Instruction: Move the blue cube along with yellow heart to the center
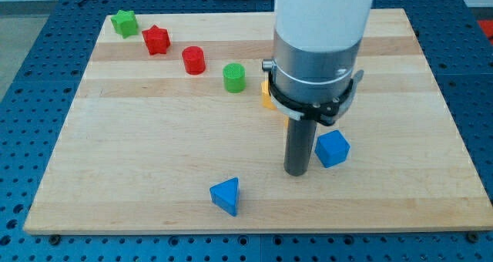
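Observation:
The blue cube [332,148] lies on the wooden board [154,154] right of centre, toward the view's bottom. My tip [296,172] rests on the board just left of the blue cube, very close to it or touching. A yellow block [267,95], whose shape is mostly hidden behind the arm's body, shows only as a small edge above and left of the tip. The arm's white and grey body [316,54] covers the area above the cube.
A blue triangular block [226,195] lies near the board's bottom edge, left of the tip. A green cylinder [234,77], a red cylinder [193,60], a red star-like block [155,39] and a green star-like block [123,22] run in a diagonal line to the upper left.

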You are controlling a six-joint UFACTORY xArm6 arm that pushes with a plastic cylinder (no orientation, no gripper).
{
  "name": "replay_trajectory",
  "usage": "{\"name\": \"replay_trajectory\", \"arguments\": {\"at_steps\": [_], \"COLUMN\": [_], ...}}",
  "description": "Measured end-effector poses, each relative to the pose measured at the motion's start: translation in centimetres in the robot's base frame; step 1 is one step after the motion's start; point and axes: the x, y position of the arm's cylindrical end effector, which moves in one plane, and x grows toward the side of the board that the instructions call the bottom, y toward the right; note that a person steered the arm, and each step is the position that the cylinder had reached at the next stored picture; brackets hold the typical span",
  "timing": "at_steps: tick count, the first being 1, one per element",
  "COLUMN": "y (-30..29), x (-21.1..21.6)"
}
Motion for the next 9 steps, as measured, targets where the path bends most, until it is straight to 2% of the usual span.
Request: {"name": "replay_trajectory", "arguments": {"at_steps": [2,3,6,8,9], "y": [5.4,6.6,-0.4,4.3,6.8], "x": [2.7,2.1,-3.0,0.1,-0.7]}}
